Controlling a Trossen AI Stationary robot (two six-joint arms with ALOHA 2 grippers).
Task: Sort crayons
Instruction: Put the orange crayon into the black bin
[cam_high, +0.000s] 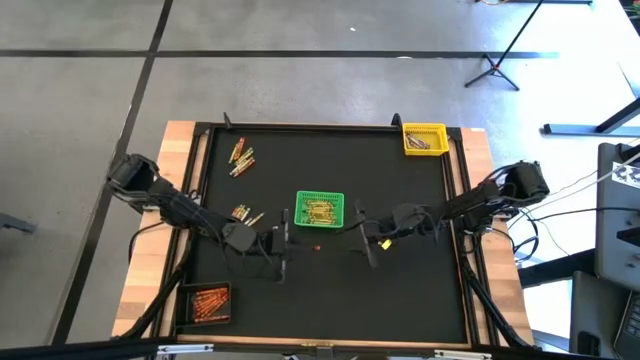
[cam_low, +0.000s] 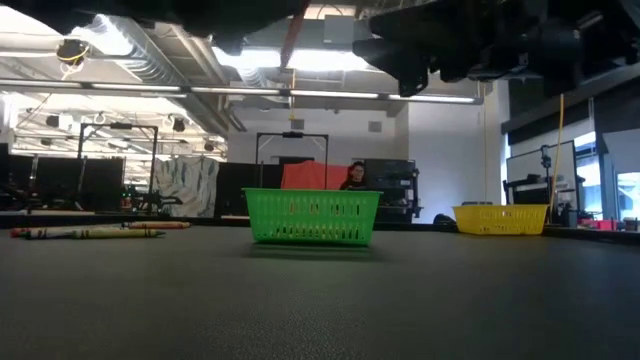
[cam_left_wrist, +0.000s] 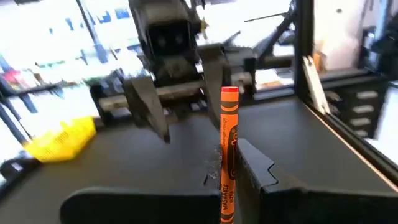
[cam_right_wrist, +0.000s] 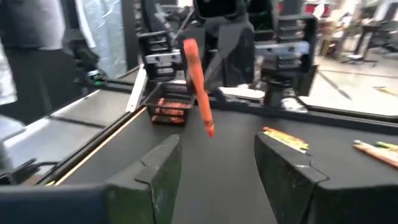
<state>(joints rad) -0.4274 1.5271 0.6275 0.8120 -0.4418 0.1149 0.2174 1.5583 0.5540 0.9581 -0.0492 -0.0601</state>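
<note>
One orange crayon (cam_left_wrist: 228, 155) stood pinched in the closed left gripper (cam_high: 281, 243), raised above the black table (cam_high: 330, 290) near its middle, on the left side of the green basket (cam_high: 320, 210). The right gripper (cam_high: 366, 238) faced it from the other side of that basket, its fingers (cam_right_wrist: 155, 171) spread apart with nothing between them. The green basket sat at the centre of the table and already contained crayons. Loose crayons (cam_high: 242, 158) lay in a small cluster toward the far left corner, and a second cluster (cam_high: 245, 213) lay just beside the left arm. A black basket (cam_high: 209, 303) at the near left corner held orange crayons, and a yellow basket (cam_high: 424, 139) sat at the far right corner with a few dark sticks in it.
</note>
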